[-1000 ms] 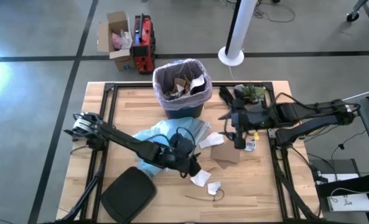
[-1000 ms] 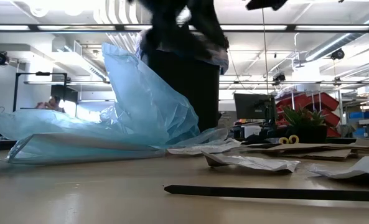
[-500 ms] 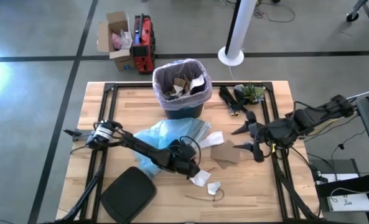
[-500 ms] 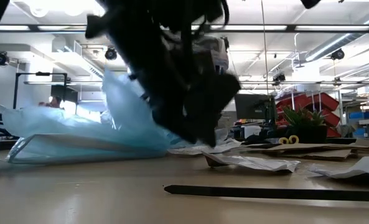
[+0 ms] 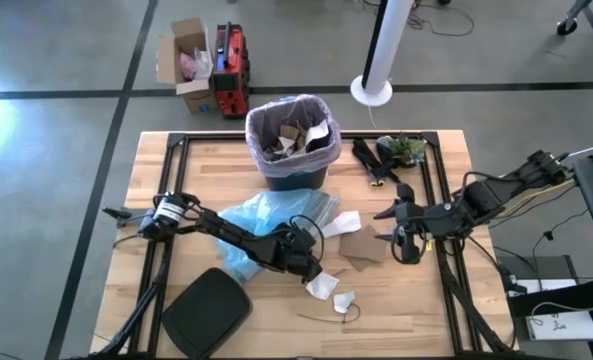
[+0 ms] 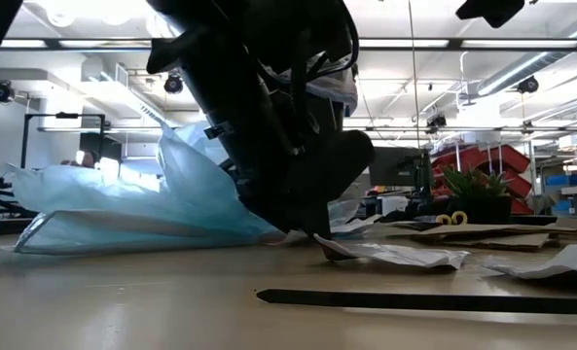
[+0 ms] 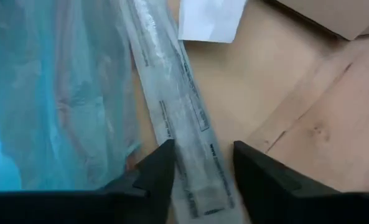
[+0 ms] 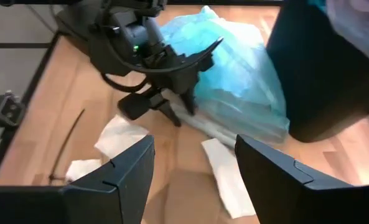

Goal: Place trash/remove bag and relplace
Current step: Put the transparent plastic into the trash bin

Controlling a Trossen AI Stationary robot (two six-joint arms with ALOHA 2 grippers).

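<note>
Two open sets of fingers: left gripper [image 5: 311,265] has dropped beside the white scraps [image 5: 323,286] at centre; right gripper [image 5: 398,232] has retreated right, leaving pickup pending.

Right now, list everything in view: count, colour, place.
Bin: one, dark, table's far middle, pinkish-white bag lining it, paper inside.
Blue bag: one, light blue, lying in front of the bin.
White scraps: several, table middle and near edge.
Brown pieces: a couple, flat, centre-right.
Black lid: one, near-left corner.
Black and green clutter: far right.
Cardboard box: one, on the floor.
Left gripper: fingers open, low beside the blue bag.
Right gripper: fingers open, over the table's right side.
</note>
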